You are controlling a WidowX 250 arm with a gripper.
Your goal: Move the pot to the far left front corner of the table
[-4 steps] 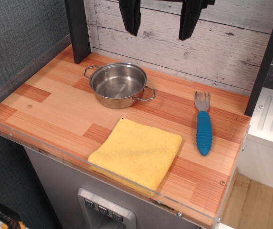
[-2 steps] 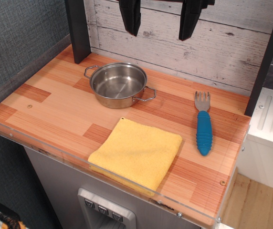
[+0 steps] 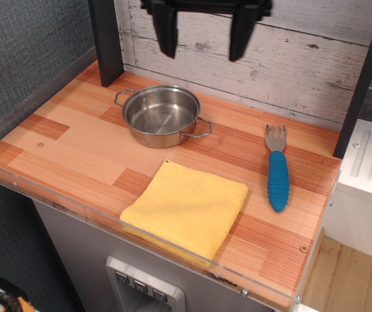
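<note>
The gripper [image 3: 203, 39] hangs at the top of the view, in front of the whitewashed plank wall [image 3: 303, 58]. Its two black fingers [image 3: 166, 32] point down and stand wide apart with nothing between them. Its upper part is cut off by the frame edge, so its height above the table is hard to judge.

The pot [image 3: 161, 116] sits upright on the table [image 3: 75, 162], toward the back and left of the middle, below the gripper and not touched by it. It looks empty, and its two wire handles stick out to the rear left and front right.

A yellow cloth [image 3: 186, 208] lies flat near the front edge, just in front of the pot. A fork [image 3: 277, 170] with a blue handle lies to the right, prongs toward the wall, well apart from the pot.
</note>
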